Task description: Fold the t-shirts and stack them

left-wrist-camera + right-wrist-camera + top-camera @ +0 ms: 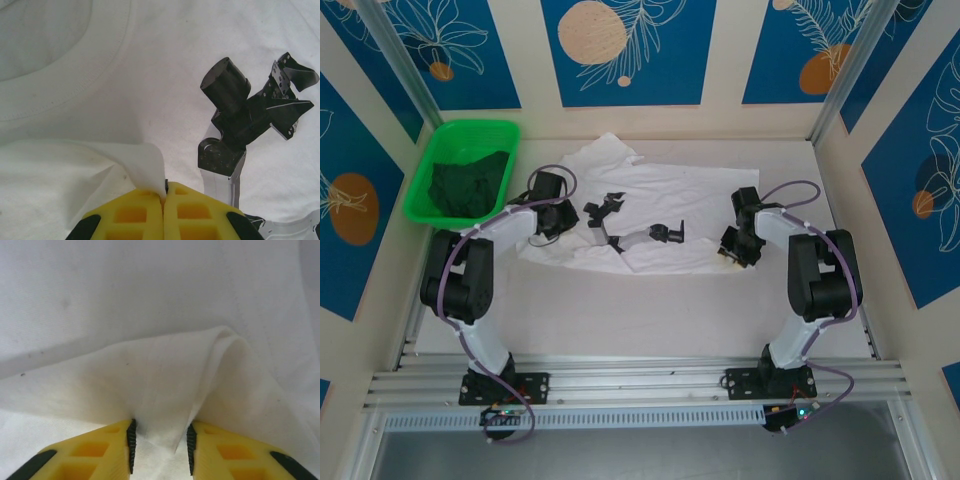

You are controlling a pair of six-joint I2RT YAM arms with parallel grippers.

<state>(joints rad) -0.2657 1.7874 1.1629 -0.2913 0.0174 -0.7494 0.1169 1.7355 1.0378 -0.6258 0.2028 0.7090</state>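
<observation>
Two t-shirts are in sight, and they lie well apart. The white t-shirt (660, 190) is spread rumpled across the middle of the table (650, 310), its black print (620, 225) facing up. The dark green t-shirt (468, 185) sits bunched inside the one bright green tray (480, 124) at the far left corner. Two arms reach in, one at each side edge of the white shirt. The left gripper (542, 230) is a little above the table at the shirt's left part. In its wrist view the two yellow fingers of the left gripper (164, 192) are pressed together on a raised fold of the white t-shirt (150, 75), which peaks up just above the tips, with the print (250, 110) off to the right. The right gripper (733, 254) is at the shirt's right edge. From its wrist the right gripper (160, 445) has its jaws apart, and a doubled fold of the white t-shirt (150, 300) hangs in the gap between the two ridged pads (131, 445).
</observation>
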